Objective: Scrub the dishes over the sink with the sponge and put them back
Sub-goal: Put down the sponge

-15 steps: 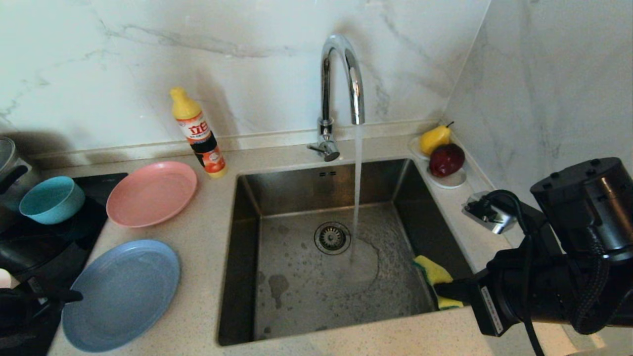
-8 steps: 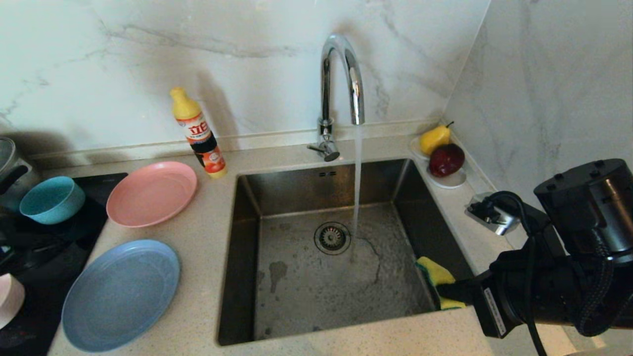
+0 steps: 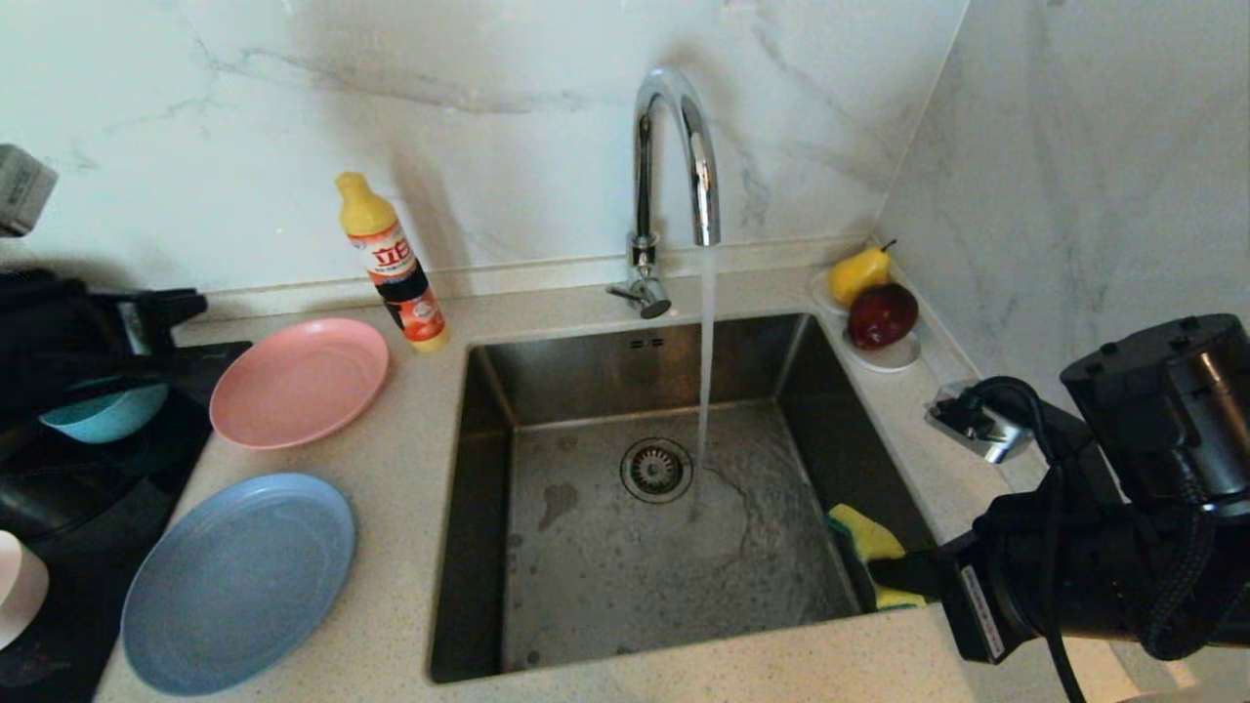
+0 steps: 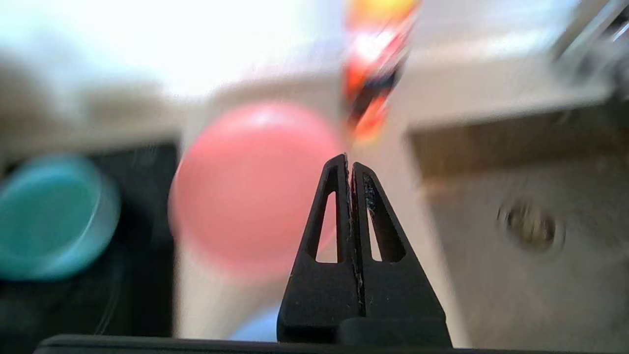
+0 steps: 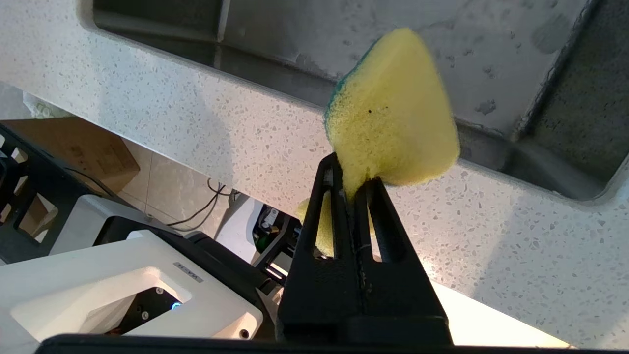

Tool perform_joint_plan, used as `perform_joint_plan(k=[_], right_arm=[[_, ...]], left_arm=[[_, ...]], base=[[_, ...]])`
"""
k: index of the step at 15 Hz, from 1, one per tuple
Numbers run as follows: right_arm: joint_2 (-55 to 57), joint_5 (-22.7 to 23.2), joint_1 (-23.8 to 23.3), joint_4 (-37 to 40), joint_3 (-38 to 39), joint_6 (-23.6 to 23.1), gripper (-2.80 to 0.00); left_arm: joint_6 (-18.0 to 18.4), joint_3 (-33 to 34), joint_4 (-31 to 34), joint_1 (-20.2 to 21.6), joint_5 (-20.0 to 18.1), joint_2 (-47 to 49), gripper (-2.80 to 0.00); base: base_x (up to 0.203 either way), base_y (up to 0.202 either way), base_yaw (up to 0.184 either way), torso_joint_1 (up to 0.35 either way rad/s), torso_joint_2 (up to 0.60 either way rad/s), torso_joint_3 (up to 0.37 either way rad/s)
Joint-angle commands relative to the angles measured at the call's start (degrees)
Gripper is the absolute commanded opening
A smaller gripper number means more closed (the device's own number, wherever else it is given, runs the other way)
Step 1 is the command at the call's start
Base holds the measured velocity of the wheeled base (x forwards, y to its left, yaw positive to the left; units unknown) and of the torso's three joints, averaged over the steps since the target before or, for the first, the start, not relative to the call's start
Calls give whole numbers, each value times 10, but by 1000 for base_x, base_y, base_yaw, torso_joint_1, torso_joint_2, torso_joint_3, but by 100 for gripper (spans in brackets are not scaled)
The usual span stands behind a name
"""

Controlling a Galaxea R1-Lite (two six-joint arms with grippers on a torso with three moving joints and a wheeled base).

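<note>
speckled beige stone forms the table [image 3: 400, 508], with a square steel sink [image 3: 586, 586] set into it and water running from a curved chrome tap [image 3: 674, 146] onto the basin floor beside the round drain [image 3: 656, 470]. the right pincer [image 5: 355, 179] hangs over the sink's front right corner, its fingers pinched closed on one corner of the yellow sponge [image 5: 393, 123]; the sponge's green scouring side shows as a thin edge along its far face. in the head view the same sponge [image 3: 864, 542] sits just above the basin's inner wall, at the end of the black right arm.

left of the sink, a salmon-pink plate [image 3: 298, 381] lies flat on the table near a yellow-capped soap bottle [image 3: 391, 264], and a grey-blue plate [image 3: 239, 581] lies nearer the front edge. a teal bowl [image 3: 103, 415] rests on the black hob [image 3: 98, 508] at far left, partly covered by the left arm. the left pincer [image 4: 350, 164] is raised above that corner, its two fingers pressed together with nothing between them; its wrist view is blurred, looking across the pink plate towards the bottle. a pale pink bowl [image 3: 20, 586] shows only as a sliver at the left frame edge. behind the sink's right side, a white saucer [image 3: 884, 356] holds a yellow pear and a dark red fruit.
</note>
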Motion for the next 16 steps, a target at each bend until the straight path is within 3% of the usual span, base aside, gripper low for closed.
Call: perform_joint_plan(k=[1, 4, 8, 10, 14, 16], right_arm=[[1, -1, -2, 1, -1, -1, -280], [1, 0, -5, 1, 0, 0, -280], [2, 4, -7, 1, 1, 1, -280], [2, 4, -7, 0, 1, 2, -280], [5, 4, -7, -4, -2, 1, -280], [6, 2, -7, -16, -1, 1, -280]], left_arm=[[0, 26, -96, -102, 103, -2, -280], [-1, 75, -100, -117, 145, -122, -280], [-4, 176, -34, -119, 179, -339, -280], [-6, 212, 35, -119, 186, -448, -280], [-35, 301, 237, -98, 190, -646, -280], [-40, 371, 275, -86, 187, -721, -280]], base=[[0, 0, 0, 0, 0, 0], [0, 0, 0, 0, 0, 0], [0, 0, 0, 0, 0, 0], [0, 0, 0, 0, 0, 0], [0, 0, 0, 0, 0, 0], [0, 0, 0, 0, 0, 0]])
